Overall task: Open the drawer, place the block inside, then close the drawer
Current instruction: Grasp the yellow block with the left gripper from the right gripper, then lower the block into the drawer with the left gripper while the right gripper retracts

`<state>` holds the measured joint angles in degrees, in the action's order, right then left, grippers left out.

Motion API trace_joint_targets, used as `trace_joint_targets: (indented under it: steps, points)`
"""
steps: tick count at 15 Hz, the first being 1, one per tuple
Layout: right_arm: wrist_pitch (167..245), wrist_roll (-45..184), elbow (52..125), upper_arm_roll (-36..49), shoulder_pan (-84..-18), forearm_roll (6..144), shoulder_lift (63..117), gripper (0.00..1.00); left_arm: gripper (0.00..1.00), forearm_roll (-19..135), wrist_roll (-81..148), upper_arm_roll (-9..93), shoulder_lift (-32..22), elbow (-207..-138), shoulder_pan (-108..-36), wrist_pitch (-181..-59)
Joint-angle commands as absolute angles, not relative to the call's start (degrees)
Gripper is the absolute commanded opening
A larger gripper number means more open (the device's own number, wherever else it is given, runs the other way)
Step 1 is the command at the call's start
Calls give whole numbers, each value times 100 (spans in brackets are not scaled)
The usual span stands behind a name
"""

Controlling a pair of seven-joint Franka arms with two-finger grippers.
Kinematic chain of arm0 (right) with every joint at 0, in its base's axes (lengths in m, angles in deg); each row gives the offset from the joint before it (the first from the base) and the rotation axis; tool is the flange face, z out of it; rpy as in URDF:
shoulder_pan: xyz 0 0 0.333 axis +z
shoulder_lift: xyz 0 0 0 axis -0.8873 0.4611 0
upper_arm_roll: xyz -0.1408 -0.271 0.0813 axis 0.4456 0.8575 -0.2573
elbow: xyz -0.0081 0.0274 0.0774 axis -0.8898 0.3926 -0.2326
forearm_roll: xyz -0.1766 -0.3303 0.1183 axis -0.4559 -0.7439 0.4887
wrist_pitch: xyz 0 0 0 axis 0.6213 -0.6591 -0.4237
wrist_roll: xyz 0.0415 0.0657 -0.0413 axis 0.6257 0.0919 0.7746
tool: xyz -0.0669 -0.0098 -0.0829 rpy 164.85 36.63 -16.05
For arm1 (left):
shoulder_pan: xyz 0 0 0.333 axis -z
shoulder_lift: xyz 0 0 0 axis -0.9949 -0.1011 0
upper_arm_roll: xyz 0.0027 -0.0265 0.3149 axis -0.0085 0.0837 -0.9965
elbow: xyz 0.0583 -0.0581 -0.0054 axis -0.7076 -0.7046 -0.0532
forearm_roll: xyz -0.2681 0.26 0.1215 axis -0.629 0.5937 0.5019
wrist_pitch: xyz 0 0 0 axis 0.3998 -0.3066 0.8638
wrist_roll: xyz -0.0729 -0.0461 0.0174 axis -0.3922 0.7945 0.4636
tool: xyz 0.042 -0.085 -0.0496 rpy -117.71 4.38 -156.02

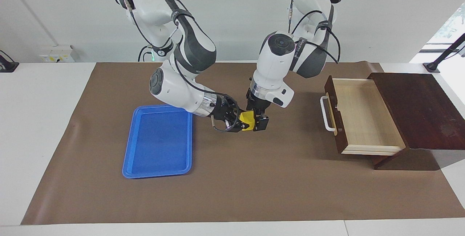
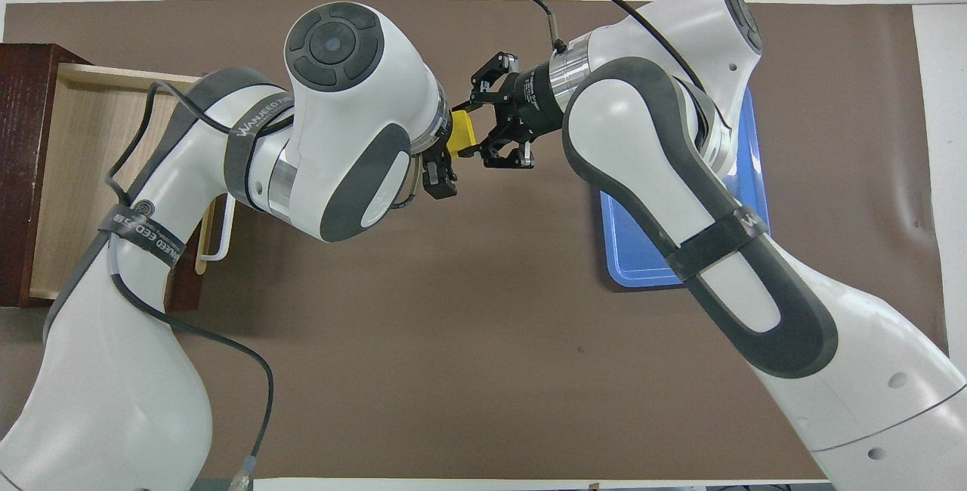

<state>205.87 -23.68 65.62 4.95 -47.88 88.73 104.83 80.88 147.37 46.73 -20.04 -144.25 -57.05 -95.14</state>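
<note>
A handover in mid-air is shown above the brown mat, between the blue tray and the drawer. The yellow block is held clamped between the fingers of the right gripper, whose arm reaches in low over the tray's corner and slants downward. The block is raised off the mat. In the overhead view only a narrow part of the block is seen, the rest being covered by the wrist of the left arm.

The left gripper is pointed downward from above, with its jaws spread wide around the block; one finger is seen just beside the block on the side toward the drawer. Whether the fingers already touch the block cannot be told. In the overhead view one dark fingertip is seen projecting below the wrist.

The drawer is pulled partly out of the dark wooden box at the left arm's end of the table, its pale interior exposed and bare. The white bar handle is turned toward the middle of the mat. The tray lies flat on the mat toward the right arm's end.
</note>
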Motion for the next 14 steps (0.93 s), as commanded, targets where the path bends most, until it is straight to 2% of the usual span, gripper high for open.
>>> trace_joint_targets:
  steps: [1,2,3,4,5,12,13,14]
  points:
    - [20652,-2427,6683,479,-4804,9066,10365,0,98,7975,14816,4594,-2040,-14364,-5616,-9643]
    - [20652,-2427,6683,479,-4804,9066,10365,0,80,7984,14824,4594,-2040,-14390,-5581,-9678]
    - [20652,-2427,6683,479,-4813,9066,10357,0,58,7993,14824,4594,-2031,-14417,-5546,-9679]
    - [20652,-2418,6683,479,-4821,9066,10365,0,26,7993,14824,4594,-2031,-14434,-5545,-9679]
    - [20652,-2418,6683,479,-4822,9074,10357,0,0,7993,14816,4594,-2031,-14426,-5554,-9679]
    - [20608,-2488,6683,479,-4892,9101,10357,0,0,8054,14763,4594,-2014,-14417,-5607,-9591]
    - [20591,-2523,6683,479,-4918,9153,10357,3,0,8045,14754,4586,-1987,-14408,-5624,-9574]
    - [20617,-2645,6683,488,-4927,9171,10357,99,0,8045,14745,4568,-1952,-14408,-5633,-9521]
